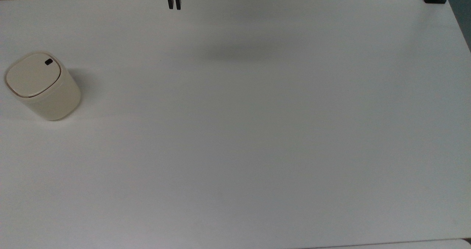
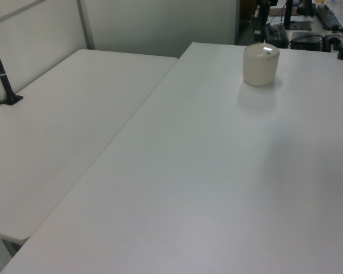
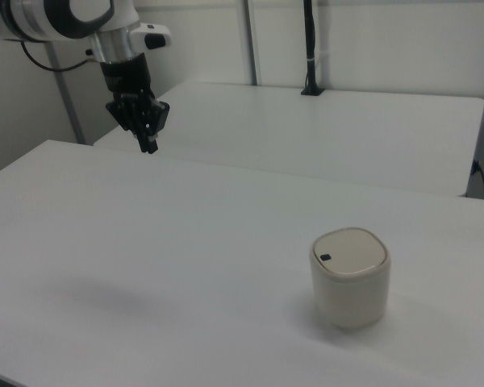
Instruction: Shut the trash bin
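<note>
One trash bin [image 1: 40, 87], lid down, well apart from fingers [image 1: 170, 2].

The top view looks straight down on the tabletop [image 1: 257, 131], while the left and right views look obliquely along it from opposite ends, all sharing the bin [image 1: 40, 87] corner.

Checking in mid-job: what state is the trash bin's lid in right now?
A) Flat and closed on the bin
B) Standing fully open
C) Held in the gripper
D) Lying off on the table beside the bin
A: the lid lies flat on the trash bin with no gap at the rim, also in the right view, while the gripper hangs far off near the table's far edge, holding nothing.
</note>
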Action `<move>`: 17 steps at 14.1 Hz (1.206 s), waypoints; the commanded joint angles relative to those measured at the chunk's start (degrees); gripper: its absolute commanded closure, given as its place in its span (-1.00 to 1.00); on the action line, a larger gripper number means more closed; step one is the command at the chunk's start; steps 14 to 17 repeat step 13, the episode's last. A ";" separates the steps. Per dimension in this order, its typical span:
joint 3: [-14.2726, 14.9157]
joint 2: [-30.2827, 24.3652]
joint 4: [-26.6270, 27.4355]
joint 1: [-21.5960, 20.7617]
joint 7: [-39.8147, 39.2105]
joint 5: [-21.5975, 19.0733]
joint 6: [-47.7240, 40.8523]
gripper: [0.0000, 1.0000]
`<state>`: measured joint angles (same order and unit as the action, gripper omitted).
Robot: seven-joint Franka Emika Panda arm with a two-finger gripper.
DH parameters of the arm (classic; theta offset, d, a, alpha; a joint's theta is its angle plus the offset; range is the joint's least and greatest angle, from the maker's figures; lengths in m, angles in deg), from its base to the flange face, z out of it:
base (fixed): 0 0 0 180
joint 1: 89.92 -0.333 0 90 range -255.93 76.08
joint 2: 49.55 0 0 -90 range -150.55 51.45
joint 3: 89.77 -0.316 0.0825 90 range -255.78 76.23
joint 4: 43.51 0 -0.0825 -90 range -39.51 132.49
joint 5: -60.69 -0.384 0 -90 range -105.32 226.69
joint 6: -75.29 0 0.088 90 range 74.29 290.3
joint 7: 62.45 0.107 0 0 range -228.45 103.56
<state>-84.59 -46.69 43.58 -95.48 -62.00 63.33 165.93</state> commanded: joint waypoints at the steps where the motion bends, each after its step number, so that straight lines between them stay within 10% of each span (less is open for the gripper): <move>1: 0.88 -1.01 1.68 -0.42 -1.76 -0.10 -0.20 -0.41; 4: 0.88 -0.93 1.94 -0.59 -2.55 0.25 -0.03 -1.00; 17: 0.88 -1.01 1.50 0.02 -2.55 -0.01 0.15 -1.00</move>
